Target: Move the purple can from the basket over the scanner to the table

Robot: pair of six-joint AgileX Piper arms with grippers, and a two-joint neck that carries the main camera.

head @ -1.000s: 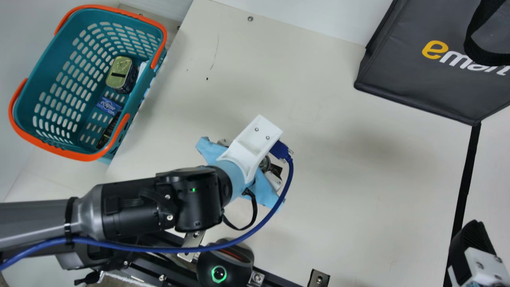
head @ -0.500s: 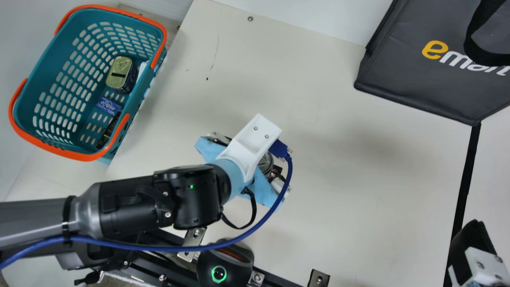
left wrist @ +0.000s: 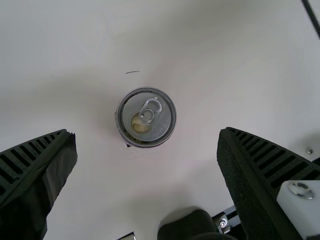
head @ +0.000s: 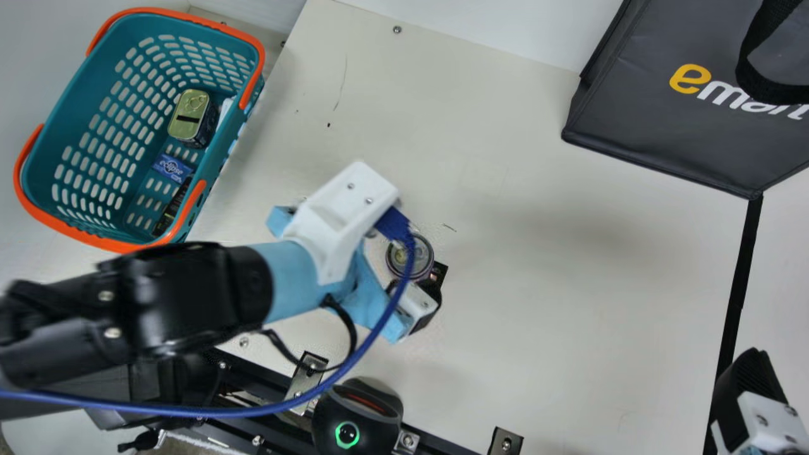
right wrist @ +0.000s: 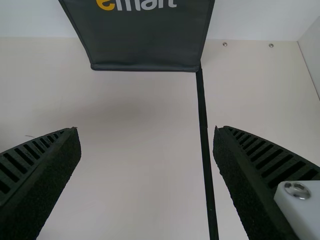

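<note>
- Can (left wrist: 145, 117): upright on the surface (head: 537, 284), lid and pull tab facing up, out of the basket (head: 76, 235) and apart from the scanner (head: 357, 417).
- Left gripper (left wrist: 147, 134): released, its two ribbed fingers spread wide with nothing gripped; the can shows beyond the fingertips, free of both.
- Right gripper (right wrist: 147, 132): also spread, holding nothing, over the surface near the bag (right wrist: 145, 47).
- Other goods, a gold-lidded tin (head: 189, 114) and a small blue pack (head: 172, 167), lie in the basket and are not part of this job.
- Stage, as I judge it: the can has been set down and let go, so the carrying looks finished. Whether the scanner read it, I cannot tell.
- Handling: likely thin, smooth metal, stiff at the rim and base but easier to dent mid-wall. A yellowish patch sits beside the tab; I cannot tell whether the can is open or how full, so its weight is a guess. Full, it should feel fairly heavy and firm; empty, light and quick to tip.
- Best hold, if needed again: both fingers squarely across the round body, below the rim, with moderate pressure. Leave the tab alone.
- Next: keep the left gripper clear above the can as it moves away, since a sideways brush could topple or roll the can.
</note>
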